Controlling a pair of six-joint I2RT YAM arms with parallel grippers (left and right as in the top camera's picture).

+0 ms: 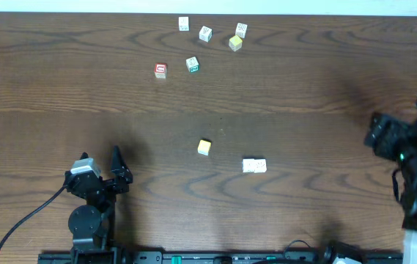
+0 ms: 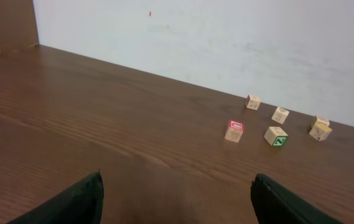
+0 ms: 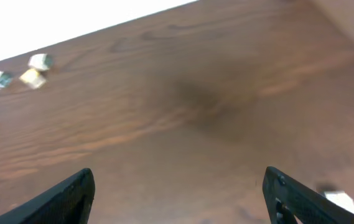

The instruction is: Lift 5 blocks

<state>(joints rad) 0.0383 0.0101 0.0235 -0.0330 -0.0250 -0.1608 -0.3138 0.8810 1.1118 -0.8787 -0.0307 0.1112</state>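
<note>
Left gripper [image 2: 177,180] and right gripper [image 3: 178,173] both gape wide, holding nothing. Red block [image 1: 160,70] sits untouched; yellow block [image 1: 204,147] and 2 white blocks [image 1: 250,166] lie right of it (nearer the arms).

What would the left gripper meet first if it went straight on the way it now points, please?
Likely only bare table up to the white wall: the way ahead of the left gripper looks free. The red-bordered block lies off to its right, though depth is unclear.

Even, soft light, faint shadows on the dark table [image 1: 303,132], sharp overhead and left wrist views, blurred right wrist view
</note>
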